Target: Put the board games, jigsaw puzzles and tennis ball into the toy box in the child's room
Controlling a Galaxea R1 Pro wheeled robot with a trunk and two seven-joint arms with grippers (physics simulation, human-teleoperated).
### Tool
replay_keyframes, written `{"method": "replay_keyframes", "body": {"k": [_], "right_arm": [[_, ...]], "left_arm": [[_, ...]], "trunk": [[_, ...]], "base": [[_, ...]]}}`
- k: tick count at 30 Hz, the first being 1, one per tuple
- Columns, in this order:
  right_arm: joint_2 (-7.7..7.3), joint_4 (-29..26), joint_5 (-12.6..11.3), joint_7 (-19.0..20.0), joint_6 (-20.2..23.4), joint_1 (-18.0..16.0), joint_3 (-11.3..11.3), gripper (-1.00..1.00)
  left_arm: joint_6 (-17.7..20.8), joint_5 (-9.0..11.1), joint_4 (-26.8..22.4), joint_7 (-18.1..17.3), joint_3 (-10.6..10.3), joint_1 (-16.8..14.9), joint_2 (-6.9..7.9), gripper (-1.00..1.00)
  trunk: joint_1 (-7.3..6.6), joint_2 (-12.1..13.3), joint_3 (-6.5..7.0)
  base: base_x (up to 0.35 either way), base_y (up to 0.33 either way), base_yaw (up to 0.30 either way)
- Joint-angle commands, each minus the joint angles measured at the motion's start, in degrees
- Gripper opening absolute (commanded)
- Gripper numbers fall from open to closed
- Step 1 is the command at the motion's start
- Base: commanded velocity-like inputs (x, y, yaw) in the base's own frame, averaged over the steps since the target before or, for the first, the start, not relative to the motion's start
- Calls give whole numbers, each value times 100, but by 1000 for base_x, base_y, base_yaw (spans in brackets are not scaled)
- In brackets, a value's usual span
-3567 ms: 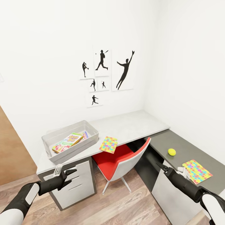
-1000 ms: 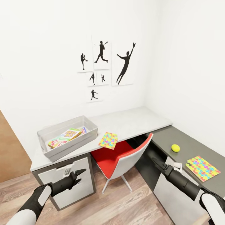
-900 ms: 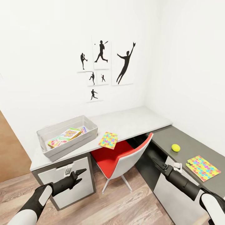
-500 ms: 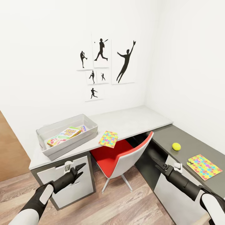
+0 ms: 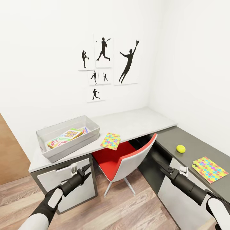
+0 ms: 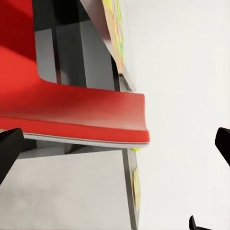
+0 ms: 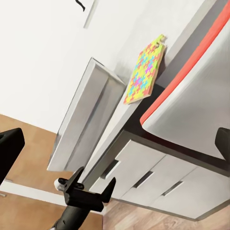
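The see-through toy box [image 5: 74, 144] stands on the light grey table [image 5: 134, 123] at the left. In it lie board games: the Skip-Bo box [image 5: 65, 136] and a smaller box [image 5: 85, 130]. One jigsaw puzzle [image 5: 111, 141] overhangs the table's front edge beside the box. The other jigsaw puzzle [image 5: 209, 169] and the tennis ball [image 5: 180, 148] lie on the dark lower section. My left gripper [image 5: 87, 168] is open in front of the drawers under the toy box. My right gripper [image 5: 160, 164] is open, low beside the dark section's drawers. The bed is out of view.
A red and white chair [image 5: 126, 161] is pushed under the table between my arms. Grey drawers [image 5: 72, 191] sit under the toy box. Baseball silhouette pictures [image 5: 108, 64] hang on the white wall. Wood-plank floor [image 5: 121, 210] lies below.
My left arm has reached forward and up, bringing its gripper closer to the drawer front under the toy box. The right gripper has barely moved. The view has shifted slightly.
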Motion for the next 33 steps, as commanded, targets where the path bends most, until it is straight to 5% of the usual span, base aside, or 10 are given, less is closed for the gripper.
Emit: {"method": "replay_keyframes", "body": {"k": [1, 17, 33], "right_arm": [[1, 0, -7, 12, 34, -4, -8, 100], [-14, -52, -22, 32, 72, -4, -45, 100], [-56, -6, -6, 804, 355, -4, -538, 100]], "left_arm": [[45, 26, 2, -8, 9, -4, -4, 100], [80, 32, -4, -6, 8, -1, 23, 100], [77, 54, -4, -11, 86, 4, 58, 100]], "trunk": [[0, -4, -6], [0, -4, -6], [0, -4, -6]], "base": [[0, 0, 0], [3, 0, 0], [22, 0, 0]]}}
